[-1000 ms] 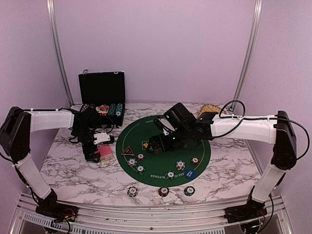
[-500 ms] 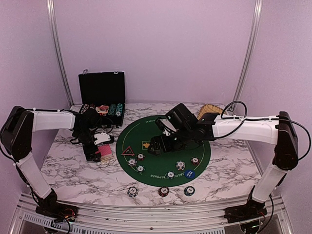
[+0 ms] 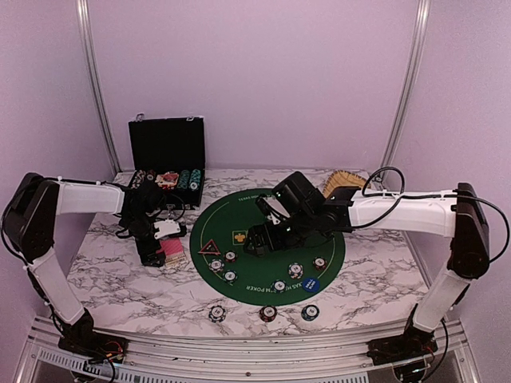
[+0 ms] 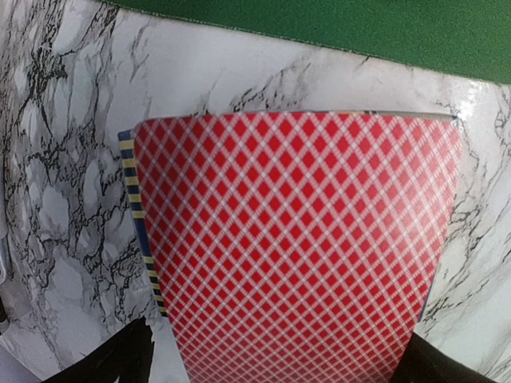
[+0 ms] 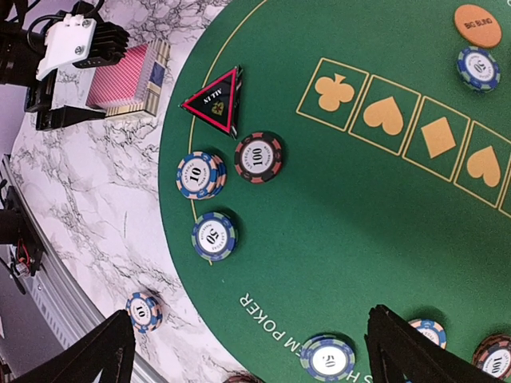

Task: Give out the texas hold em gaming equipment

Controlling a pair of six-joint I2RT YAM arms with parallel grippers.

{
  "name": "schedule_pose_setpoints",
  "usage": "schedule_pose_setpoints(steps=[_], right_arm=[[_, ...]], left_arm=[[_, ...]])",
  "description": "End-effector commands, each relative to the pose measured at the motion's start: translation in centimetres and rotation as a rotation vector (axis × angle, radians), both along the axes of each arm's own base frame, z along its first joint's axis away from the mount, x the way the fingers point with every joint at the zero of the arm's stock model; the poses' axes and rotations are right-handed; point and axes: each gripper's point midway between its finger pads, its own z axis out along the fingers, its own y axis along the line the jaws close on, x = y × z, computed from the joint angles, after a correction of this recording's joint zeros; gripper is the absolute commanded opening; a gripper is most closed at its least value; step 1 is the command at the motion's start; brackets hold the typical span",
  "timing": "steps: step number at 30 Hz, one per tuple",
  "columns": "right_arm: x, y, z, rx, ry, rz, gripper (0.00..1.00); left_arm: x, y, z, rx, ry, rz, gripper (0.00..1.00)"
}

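Note:
A red-backed deck of playing cards (image 4: 295,239) lies on the marble beside the green mat. My left gripper (image 4: 271,375) stands open with its fingertips (image 4: 120,359) straddling the deck's near end, seen in the top view as left gripper (image 3: 160,254) and deck (image 3: 173,251). My right gripper (image 3: 257,243) hovers open over the mat, right gripper (image 5: 247,359) holding nothing. Below it lie the red-black triangle marker (image 5: 214,102), a 10 chip stack (image 5: 200,175), a 100 chip (image 5: 259,156), a 50 chip (image 5: 214,236) and an orange button (image 5: 477,25). A blue button (image 3: 310,283) sits at the mat's near edge.
The round green poker mat (image 3: 231,211) carries several more chips. Three chips (image 3: 268,313) lie in a row on the marble near the front edge. An open black chip case (image 3: 167,155) stands at the back left, a wicker basket (image 3: 343,179) at the back right.
The left arm's upper part has shifted slightly right while its gripper stays at the deck. The right gripper has drifted a little to the right over the mat.

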Motion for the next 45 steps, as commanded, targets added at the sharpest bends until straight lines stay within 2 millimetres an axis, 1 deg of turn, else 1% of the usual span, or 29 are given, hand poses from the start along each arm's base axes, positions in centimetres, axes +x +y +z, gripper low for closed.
schedule_pose_setpoints(steps=[1,14,17,22,29,34,38,41,45], right_arm=[[0.3,0.0,1.6,0.047,-0.019,-0.016,0.99],[0.3,0.0,1.6,0.046,-0.015,-0.012,0.99],[0.3,-0.1,1.5,0.045,-0.014,-0.012,0.99],[0.4,-0.1,1.2,0.046,-0.006,-0.014,0.99],[0.3,0.1,1.0,0.05,0.003,-0.007,0.99],[0.4,0.2,0.9,0.052,0.005,-0.003,0.99],[0.3,0.3,1.0,0.057,0.007,-0.003,0.99],[0.3,0.3,0.7,0.055,0.009,-0.001,0.99],[0.3,0.3,0.6,0.054,0.01,-0.001,0.99]], left_arm=[[0.1,0.4,-0.9,0.012,0.01,0.014,0.99],[0.4,0.6,-1.3,0.013,0.007,0.0,0.99],[0.6,0.5,-1.4,0.011,0.002,-0.009,0.97],[0.9,0.4,-1.3,0.014,-0.001,-0.016,0.87],[0.5,0.6,-1.6,0.018,0.009,-0.028,0.79],[0.5,0.6,-1.7,0.018,0.012,-0.028,0.67],[0.6,0.5,-1.5,0.013,0.0,-0.029,0.6],[0.7,0.4,-1.0,0.005,-0.012,-0.03,0.5],[0.7,0.4,-0.7,0.003,-0.023,-0.033,0.45]])
